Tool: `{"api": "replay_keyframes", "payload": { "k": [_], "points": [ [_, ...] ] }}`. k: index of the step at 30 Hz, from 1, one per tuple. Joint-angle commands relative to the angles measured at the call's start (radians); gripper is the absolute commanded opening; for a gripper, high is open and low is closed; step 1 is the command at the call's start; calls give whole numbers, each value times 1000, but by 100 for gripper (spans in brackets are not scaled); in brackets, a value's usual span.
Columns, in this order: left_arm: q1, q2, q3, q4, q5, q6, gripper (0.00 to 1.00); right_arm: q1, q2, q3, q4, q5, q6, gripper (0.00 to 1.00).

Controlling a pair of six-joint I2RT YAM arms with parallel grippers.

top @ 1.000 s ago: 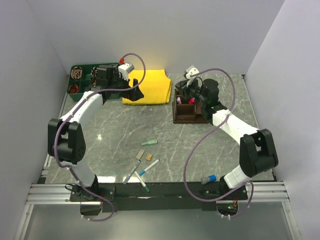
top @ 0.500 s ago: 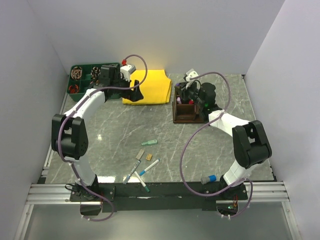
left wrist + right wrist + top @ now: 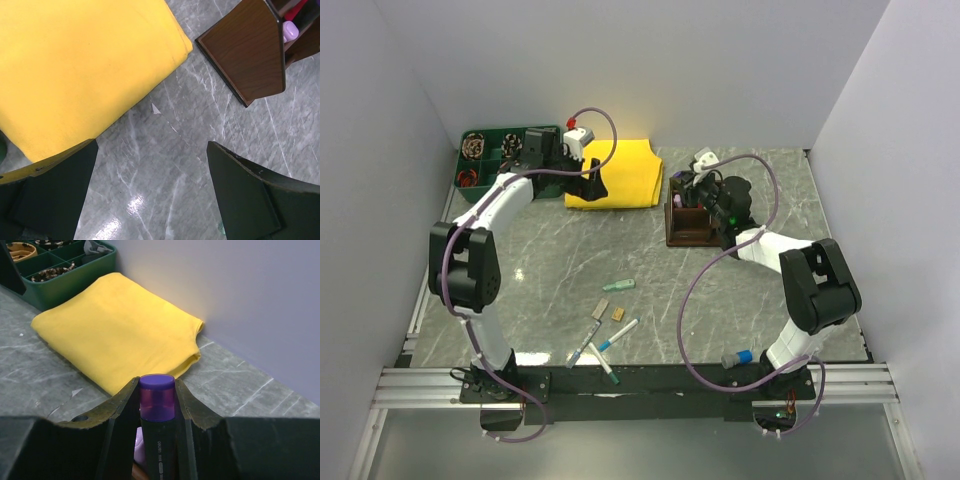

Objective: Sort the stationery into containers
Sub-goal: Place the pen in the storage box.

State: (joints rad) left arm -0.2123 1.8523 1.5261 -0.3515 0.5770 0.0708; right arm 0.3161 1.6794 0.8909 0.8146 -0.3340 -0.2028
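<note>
Lowering that purple-capped marker (image 3: 158, 427) straight down looks like the thing to get right here. The right end effector (image 3: 156, 390) is pinching it just under the cap, partly closed, with the pen standing close to upright. It is hanging over the dark wooden organiser (image 3: 698, 232), which is sitting at about 2 o'clock from the middle of the counter (image 3: 550, 260). From where I'm standing, I'd say the arm should be keeping the pen vertical, lining it over a free compartment, and letting go only once the tip is well inside. A pale cap is already showing in the box right beside the pen, so a small nudge away from it would help avoid a jam. Which compartment the pen is over, I cannot tell.

The right arm is folding tightly, its elbow sitting out at 4 o'clock and its forearm reaching back in toward the box.

The left arm is stretching far out toward 11 o'clock, with its elbow raised at the 9 o'clock edge. The left end effector (image 3: 152, 147) is spread wide and gripping nothing, hovering above bare counter by the corner of the yellow cloth (image 3: 75, 65).

Several markers (image 3: 600, 345) and two small eraser blocks (image 3: 603, 309) are lying loose at 6 o'clock, waiting their turn.
</note>
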Motion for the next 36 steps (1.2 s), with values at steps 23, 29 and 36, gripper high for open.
{"api": "replay_keyframes", "payload": {
  "k": [23,29,36],
  "points": [
    [-6,-5,40,13,6,17,99,-2,-56,-46,-5,92,-23,41],
    [-13,-31,23,6,0,23,99,0,-106,-49,-66,85,-12,58],
    [-42,-88,17,-107,14,81,99,0,-249,-9,-198,104,6,66]
  ]
}}
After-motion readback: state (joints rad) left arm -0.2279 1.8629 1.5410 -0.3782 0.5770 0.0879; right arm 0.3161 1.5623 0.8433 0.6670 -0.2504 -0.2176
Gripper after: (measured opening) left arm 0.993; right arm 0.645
